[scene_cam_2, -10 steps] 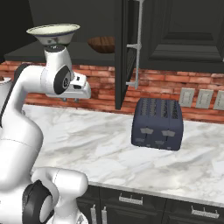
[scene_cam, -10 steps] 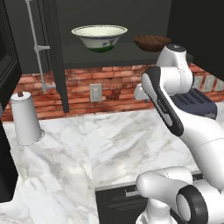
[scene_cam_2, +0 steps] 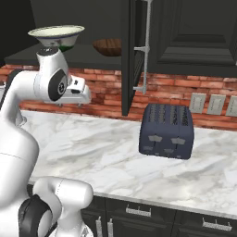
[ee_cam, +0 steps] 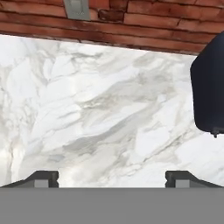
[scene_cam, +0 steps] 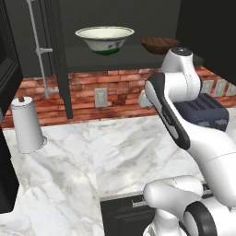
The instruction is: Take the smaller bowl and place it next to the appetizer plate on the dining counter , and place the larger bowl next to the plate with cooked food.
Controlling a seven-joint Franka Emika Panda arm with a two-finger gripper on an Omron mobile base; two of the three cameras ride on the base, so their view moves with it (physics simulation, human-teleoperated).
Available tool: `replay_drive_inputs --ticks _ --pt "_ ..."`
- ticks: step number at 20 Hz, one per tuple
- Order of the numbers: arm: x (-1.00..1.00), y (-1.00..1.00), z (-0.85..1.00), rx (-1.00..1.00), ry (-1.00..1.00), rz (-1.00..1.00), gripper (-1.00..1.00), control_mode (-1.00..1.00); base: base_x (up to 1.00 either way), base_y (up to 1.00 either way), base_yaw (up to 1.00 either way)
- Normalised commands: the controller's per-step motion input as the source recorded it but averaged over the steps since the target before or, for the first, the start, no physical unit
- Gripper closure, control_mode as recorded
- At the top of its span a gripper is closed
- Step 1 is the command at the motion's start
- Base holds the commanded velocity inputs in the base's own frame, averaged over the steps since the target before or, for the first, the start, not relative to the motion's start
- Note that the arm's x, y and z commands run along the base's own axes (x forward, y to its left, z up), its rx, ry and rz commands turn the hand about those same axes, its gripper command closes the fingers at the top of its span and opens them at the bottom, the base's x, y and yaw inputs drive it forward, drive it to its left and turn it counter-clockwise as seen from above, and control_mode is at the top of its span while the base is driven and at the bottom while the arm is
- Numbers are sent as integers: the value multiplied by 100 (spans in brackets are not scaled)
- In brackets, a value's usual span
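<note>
The gripper (ee_cam: 111, 177) is open wide and holds nothing. In the hand view its two dark fingertips (ee_cam: 43, 177) stand far apart at the bottom, with bare white marble counter (ee_cam: 100, 109) between them. The hand points down at this counter, and a red brick wall (ee_cam: 144, 19) with a grey wall socket (ee_cam: 77, 8) runs along the far edge. The dark blue toaster (ee_cam: 210, 92) shows at the right side of the hand view. The larger bowl (scene_cam: 105, 40) is cream-white with green and blue marks, and it sits upright on a dark shelf (scene_cam: 115, 57) inside the open upper cabinet. The smaller bowl (scene_cam: 161, 44) is brown and wooden, and it sits on the same shelf, just to the right of the cream one in the left base view. The two bowls are near each other but apart. The white arm (scene_cam: 177, 106) bends up in front of the shelf, below the bowls. In the right base view the cream bowl (scene_cam_2: 56, 35) shows above the arm's top joint, and the wooden bowl (scene_cam_2: 109, 46) is to its right, beside the open cabinet door (scene_cam_2: 131, 55). The toaster (scene_cam_2: 166, 131) stands on the counter near the brick wall. A white paper towel roll (scene_cam: 26, 124) stands on the counter at the left.
</note>
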Motion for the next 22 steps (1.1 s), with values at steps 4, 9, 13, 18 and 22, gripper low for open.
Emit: replay_drive_inputs --ticks 4,9,13,18,22 --pt "-35 26 36 -3 -29 -10 -100 -100 0 0 0" --pt "-15 19 49 9 -26 -23 -100 -100 0 0 0" --pt "-29 19 56 22 -18 -32 -100 -100 0 0 0" --pt "-2 20 66 32 -5 -17 -100 -100 0 0 0" --pt "14 22 52 33 0 -1 -100 -100 0 0 0"
